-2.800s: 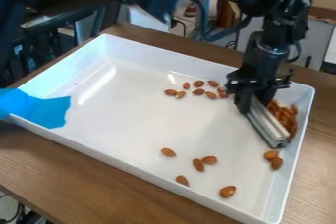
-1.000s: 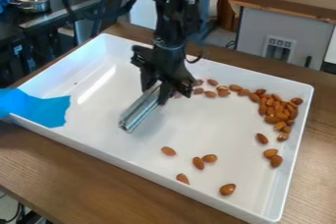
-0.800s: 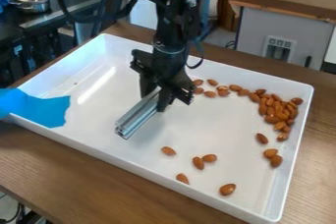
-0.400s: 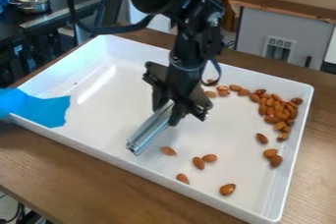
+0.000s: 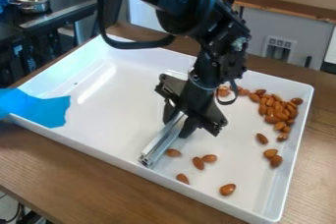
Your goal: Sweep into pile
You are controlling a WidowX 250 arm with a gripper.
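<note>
Jaws of the gripper closed on a grooved metal bar, slanting down toward the tray's front edge. One almond just beside the bar; four loose almonds between it and the front-right corner. Main almond cluster near the far-right corner — strays along the right and far edges. White tray on wooden table — blue tape over its left corner.
</note>
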